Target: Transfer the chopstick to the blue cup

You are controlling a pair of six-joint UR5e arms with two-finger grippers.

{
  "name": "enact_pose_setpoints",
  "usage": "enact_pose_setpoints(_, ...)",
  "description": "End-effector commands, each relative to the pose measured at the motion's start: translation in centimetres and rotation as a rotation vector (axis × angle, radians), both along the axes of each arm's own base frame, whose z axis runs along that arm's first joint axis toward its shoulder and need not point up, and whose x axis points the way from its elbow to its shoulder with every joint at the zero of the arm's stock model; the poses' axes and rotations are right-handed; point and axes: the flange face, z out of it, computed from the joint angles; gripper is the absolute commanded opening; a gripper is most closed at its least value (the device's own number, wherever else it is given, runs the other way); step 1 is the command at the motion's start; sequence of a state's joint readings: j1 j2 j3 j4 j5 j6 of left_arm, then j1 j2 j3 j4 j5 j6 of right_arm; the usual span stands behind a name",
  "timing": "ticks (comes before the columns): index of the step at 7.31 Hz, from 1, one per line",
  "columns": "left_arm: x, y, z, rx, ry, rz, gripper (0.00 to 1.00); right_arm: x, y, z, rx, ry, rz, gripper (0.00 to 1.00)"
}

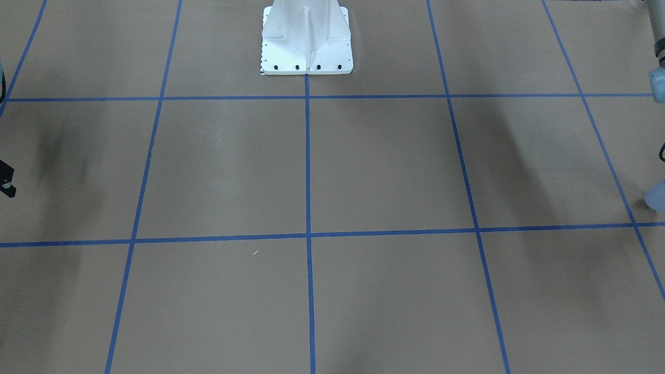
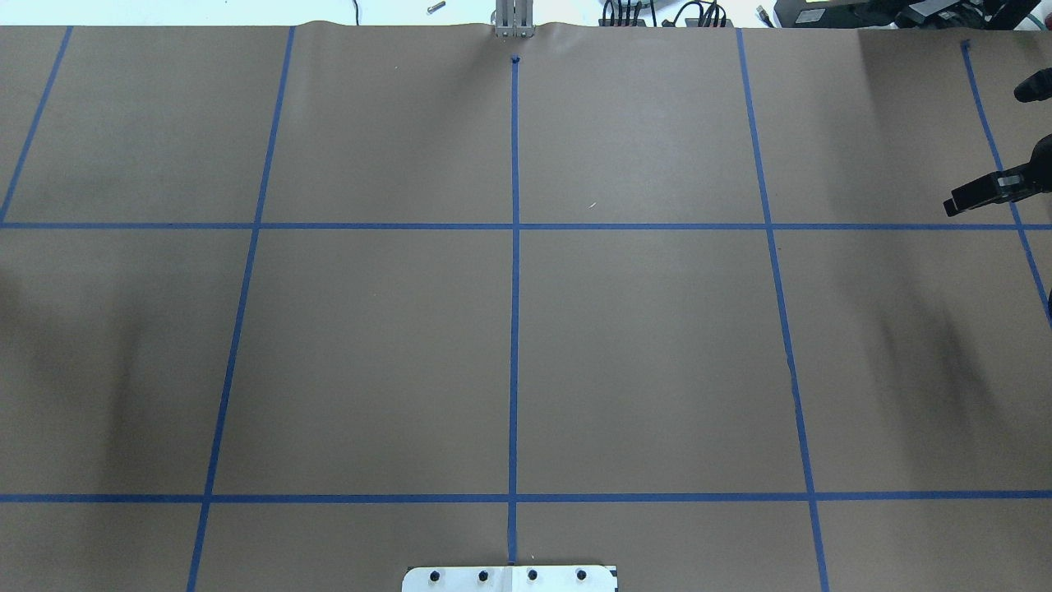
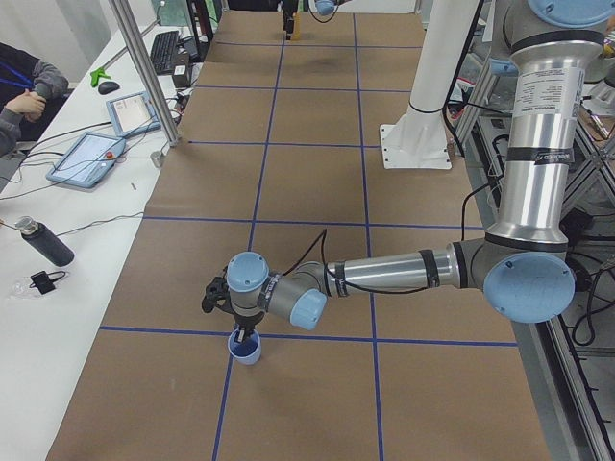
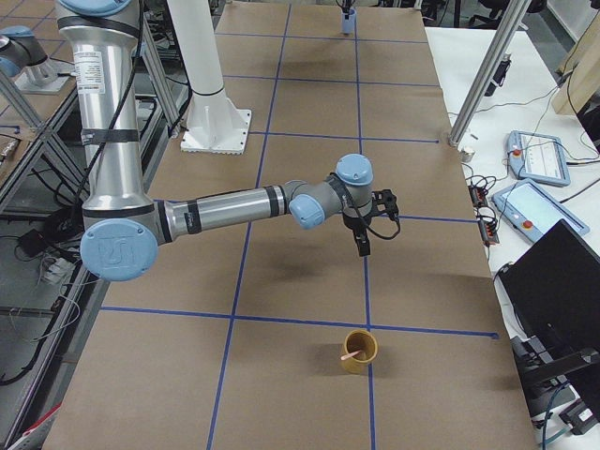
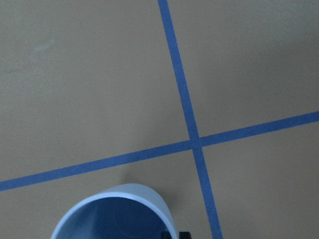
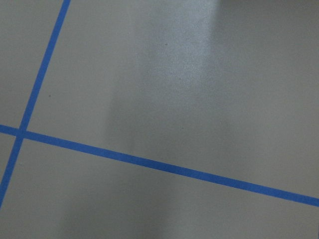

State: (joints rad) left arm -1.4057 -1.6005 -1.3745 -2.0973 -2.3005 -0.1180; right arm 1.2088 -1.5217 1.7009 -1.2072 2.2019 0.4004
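Leaning in a yellow-brown cup (image 4: pixel 361 365), the chopstick (image 4: pixel 351 355) showed only as a short pale-pink length slanting across the cup's mouth. That cup stood at the table's end on the robot's right, just beside a blue tape line on the brown paper table (image 4: pixel 300 281). The right gripper (image 4: pixel 364 242) hung above the table, well apart from that cup and nearer the table's middle, with its fingers pointing down. Whether those fingers were apart or together could not be told. Only dark parts of it cut into the edge of the overhead view. The blue cup (image 3: pixel 245 352) was held upright at the opposite end of the table, near a crossing of tape lines. The left wrist camera looked down into its darker blue inside (image 5: pixel 117 219). The left gripper (image 3: pixel 243 334) hung straight over the cup's mouth with its dark tips down at about rim level. They were closed on the cup's rim. A white pedestal (image 1: pixel 306 41) stood bolted at the table's middle on the robot's side. A person's sleeve (image 3: pixel 24 82) rested at the side desk.
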Motion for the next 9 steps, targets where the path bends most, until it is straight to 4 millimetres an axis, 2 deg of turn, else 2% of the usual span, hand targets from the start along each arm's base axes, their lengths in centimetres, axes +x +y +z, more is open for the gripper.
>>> enact_pose_setpoints(1,0.2,-1.1,-7.0,0.008,0.009,-0.017,0.00,0.0,0.0,0.1,-0.001,0.000,0.000,1.00)
enact_pose_setpoints(2,1.7,-2.3,-12.4,-0.017,0.017,-0.097,0.00,0.0,-0.1,0.1,-0.001,0.000,0.000,1.00)
enact_pose_setpoints(3,6.4,-2.2,-16.3,-0.054,0.050,-0.106,0.00,0.0,0.0,0.0,-0.003,-0.002,0.000,1.00)
enact_pose_setpoints(4,11.7,-3.6,-21.3,-0.094,0.105,-0.133,0.00,0.0,0.0,0.0,0.000,-0.002,-0.001,1.00)
enact_pose_setpoints(6,25.2,-3.5,-31.2,-0.178,0.133,-0.175,0.00,-0.1,0.0,0.0,-0.001,-0.002,-0.003,1.00)
enact_pose_setpoints(7,30.9,-3.4,-38.4,-0.218,0.139,-0.185,0.00,0.0,0.0,0.2,-0.004,-0.001,-0.003,1.00)
enact_pose_setpoints(8,37.6,-0.9,-43.6,-0.253,0.127,-0.189,0.00,-0.1,-0.1,0.1,-0.004,-0.002,-0.002,1.00)
enact_pose_setpoints(9,42.1,1.2,-47.6,-0.247,0.127,-0.211,0.00,0.0,0.0,0.2,-0.005,-0.002,-0.002,1.00)
